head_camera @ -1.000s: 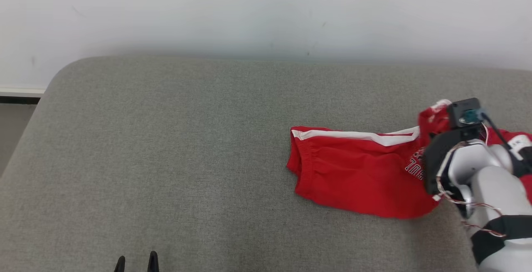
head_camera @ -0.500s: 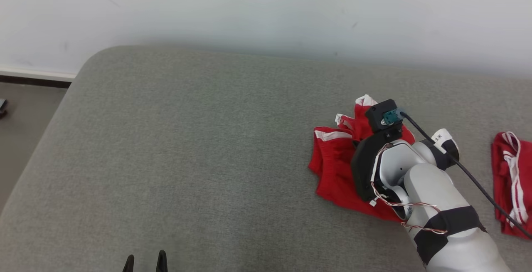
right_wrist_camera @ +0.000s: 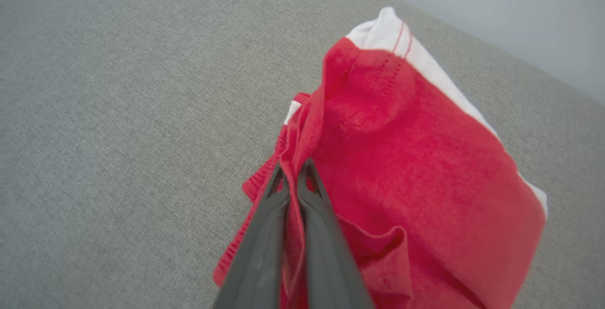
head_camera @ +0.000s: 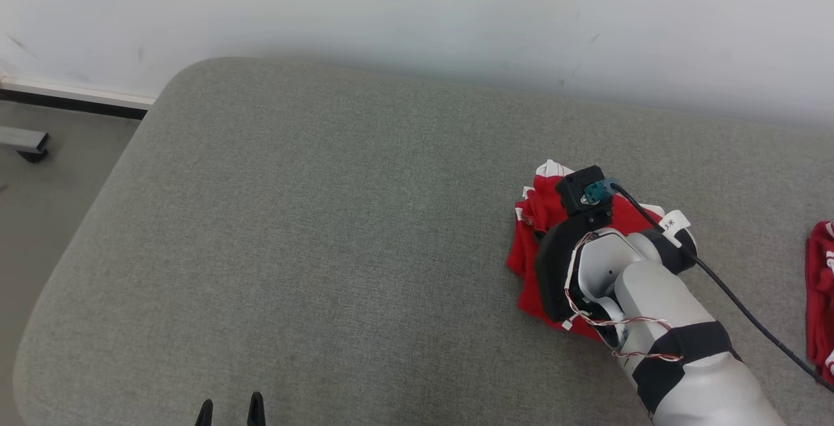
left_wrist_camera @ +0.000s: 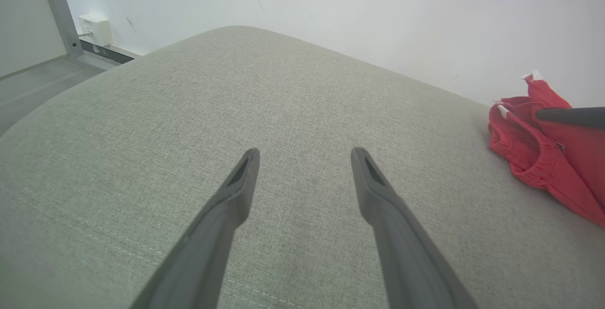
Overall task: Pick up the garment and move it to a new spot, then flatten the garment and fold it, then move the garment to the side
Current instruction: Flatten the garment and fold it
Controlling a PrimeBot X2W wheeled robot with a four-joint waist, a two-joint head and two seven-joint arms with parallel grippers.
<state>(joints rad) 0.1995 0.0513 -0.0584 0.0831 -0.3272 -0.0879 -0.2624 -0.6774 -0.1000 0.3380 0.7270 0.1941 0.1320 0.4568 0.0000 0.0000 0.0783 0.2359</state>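
Well, right gripper [right_wrist_camera: 293, 169] pinches the shorts [right_wrist_camera: 416, 172]; left gripper [left_wrist_camera: 305, 158] is well apart.

I see the right fingers pressed together on a fold of red cloth, so the shorts lie at and just ahead of that gripper, bunched on the right half of the cushion [head_camera: 326, 217]. The left gripper hangs spread and empty, off to the left, so the right arm is the nearer. My forearm hides much of the heap, but its long axis seems to run from me toward the wall, white-edged hem pointing away. Another red piece [head_camera: 821, 296] lies further right.
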